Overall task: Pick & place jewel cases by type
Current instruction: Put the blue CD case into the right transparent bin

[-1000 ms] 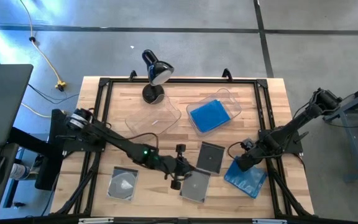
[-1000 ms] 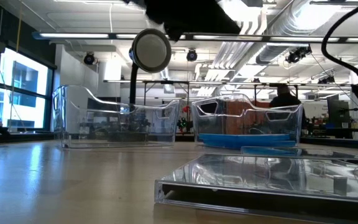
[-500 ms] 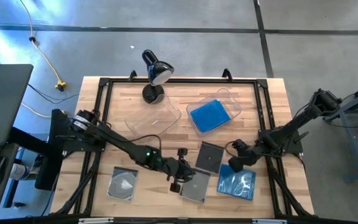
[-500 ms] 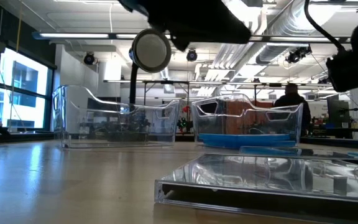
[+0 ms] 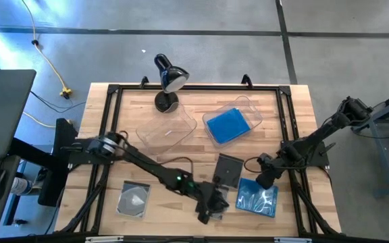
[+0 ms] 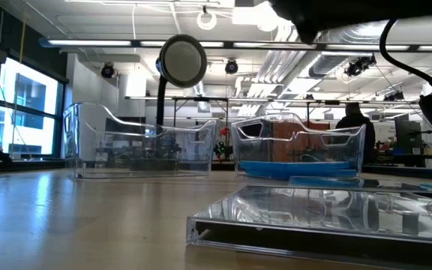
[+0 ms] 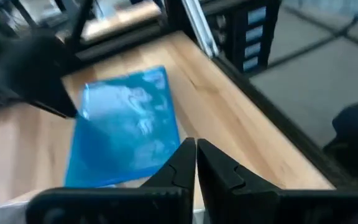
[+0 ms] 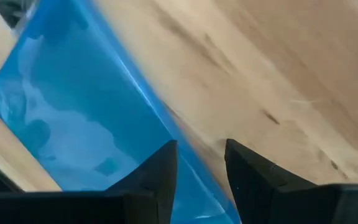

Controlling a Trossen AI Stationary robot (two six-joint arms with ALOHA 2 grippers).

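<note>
The loose blue jewel case lies flat on the table, well in front of the bin that holds the other blue cases, so it is probably next to be sorted. The right gripper sits at its rear edge, fingers slightly apart, holding nothing. Just left of it, the left gripper hangs over a dark case, jaws closed and empty.
</note>
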